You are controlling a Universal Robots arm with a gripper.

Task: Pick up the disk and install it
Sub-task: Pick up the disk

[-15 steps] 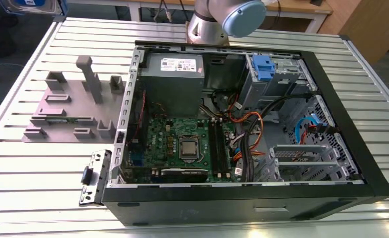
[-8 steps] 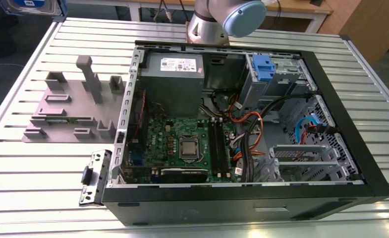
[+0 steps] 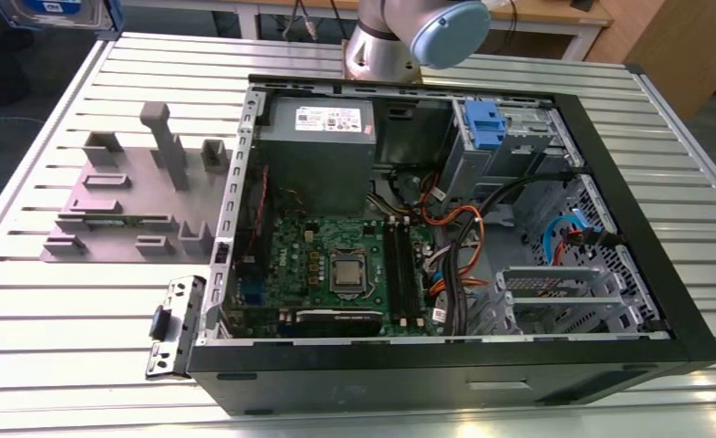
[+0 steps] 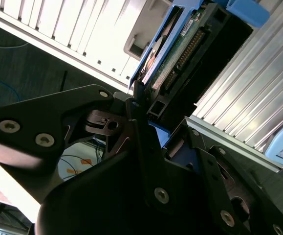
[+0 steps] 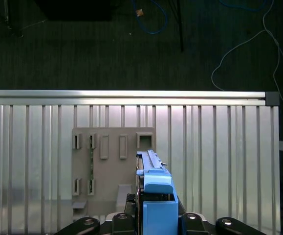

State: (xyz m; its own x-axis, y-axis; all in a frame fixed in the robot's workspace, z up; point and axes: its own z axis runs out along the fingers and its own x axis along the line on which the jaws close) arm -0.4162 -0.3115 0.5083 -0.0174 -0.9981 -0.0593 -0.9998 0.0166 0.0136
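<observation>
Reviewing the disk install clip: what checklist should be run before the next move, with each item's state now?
1. Disk held in the gripper: ok, gripper shut on it.
2. Disk clear of the grey fixture plate: ok.
3. Computer case open: ok, interior exposed.
4. Drive cage with blue latch free to take the disk: cannot tell.
5. Cables clear of the cage: cannot tell; the orange and black bundle lies beside it.

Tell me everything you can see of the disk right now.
The disk is a flat silver drive in a blue plastic bracket, with a green circuit board and connector row on one face. The gripper clamps it edge-on, lifted clear of the slatted table. Its white-and-blue label shows in the exterior view.
</observation>
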